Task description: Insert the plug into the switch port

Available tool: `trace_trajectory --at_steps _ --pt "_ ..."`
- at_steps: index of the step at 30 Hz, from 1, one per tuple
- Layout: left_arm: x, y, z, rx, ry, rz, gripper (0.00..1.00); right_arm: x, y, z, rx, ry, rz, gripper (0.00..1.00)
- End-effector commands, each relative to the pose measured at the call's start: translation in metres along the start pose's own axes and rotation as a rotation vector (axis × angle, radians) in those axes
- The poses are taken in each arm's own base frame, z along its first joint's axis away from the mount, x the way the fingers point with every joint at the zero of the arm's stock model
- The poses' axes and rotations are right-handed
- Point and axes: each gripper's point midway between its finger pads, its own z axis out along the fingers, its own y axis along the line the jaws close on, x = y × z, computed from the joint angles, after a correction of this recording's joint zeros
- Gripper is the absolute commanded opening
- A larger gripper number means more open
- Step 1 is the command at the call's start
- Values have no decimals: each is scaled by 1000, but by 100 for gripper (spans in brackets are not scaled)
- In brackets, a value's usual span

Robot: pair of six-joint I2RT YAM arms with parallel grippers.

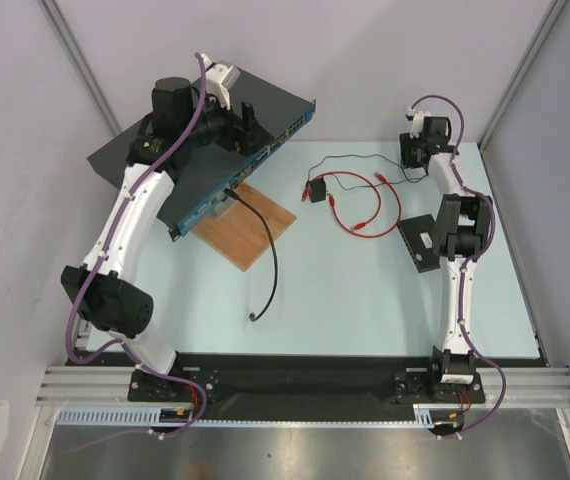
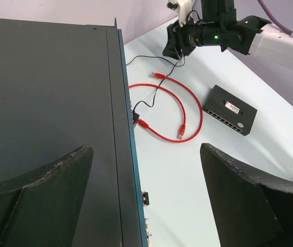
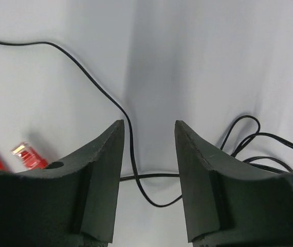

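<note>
The thin red cable (image 1: 365,205) lies looped on the table, with one plug (image 1: 380,177) at its far end. In the right wrist view that red plug (image 3: 27,155) lies just left of my left finger (image 3: 100,175). The small flat black switch (image 1: 420,243) with a white label lies by the right arm, and its row of ports (image 2: 223,119) faces the cable. My right gripper (image 1: 413,150) (image 3: 149,128) is open low over the table, with only a thin black wire (image 3: 136,170) between its jaws. My left gripper (image 1: 240,128) (image 2: 144,195) is open and empty above the rack unit's front edge.
The large dark rack unit (image 1: 195,150) with a blue front stands at the back left. A wooden board (image 1: 250,225) lies in front of it, and a thicker black cable (image 1: 270,260) runs over the board. A little black cube (image 1: 318,188) on thin wire lies mid-table.
</note>
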Motion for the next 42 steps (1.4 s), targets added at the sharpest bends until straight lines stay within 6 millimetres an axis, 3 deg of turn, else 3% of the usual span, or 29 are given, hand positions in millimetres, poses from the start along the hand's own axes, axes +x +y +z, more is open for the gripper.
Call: trace_trajectory --at_steps 1,7,12,15,17,21,22,24,25,28,30,34,35,37,38,41,42 --pt "-27 -2 -8 -14 -69 30 91 -8 -2 6 10 -24 -17 48" --pt "-26 -1 -10 -24 -66 19 91 22 7 9 -47 72 -48 47" --pt "-24 -2 -10 -19 -63 13 90 28 15 3 -92 109 -62 41" --pt "-27 -5 -9 -1 -72 6 90 28 21 -2 -113 128 -96 5" --pt "-30 -9 -8 23 -79 -6 90 27 30 -13 -155 143 -92 0" --pt "-40 -19 -4 83 -116 -24 89 -17 46 -51 -230 64 -21 0" --pt "-40 -23 -1 98 -117 -32 89 -40 54 -72 -266 14 -12 0" --pt "-40 -26 3 119 -116 -31 88 -60 61 -92 -302 -33 11 0" --pt "-41 -31 5 133 -116 -30 88 -69 67 -113 -336 -54 5 0" --pt "-37 -34 10 154 -108 -28 88 -66 76 -148 -388 -53 -82 0" --pt "-34 -35 13 161 -106 -28 88 -50 76 -163 -401 -15 -135 0" --pt "-33 -40 14 173 -107 -16 88 -19 40 -186 -309 46 -236 0" --pt "-31 -40 14 172 -105 -14 88 -20 12 -196 -252 33 -224 0" --pt "-31 -43 12 170 -107 -4 88 -13 -18 -203 -189 42 -195 0" --pt "-28 -42 13 168 -104 -4 88 -8 -48 -210 -138 47 -186 0" --pt "-24 -43 12 168 -94 -4 88 12 -86 -225 -94 90 -239 0" --pt "-24 -44 12 168 -93 0 88 27 -90 -228 -98 126 -256 0"
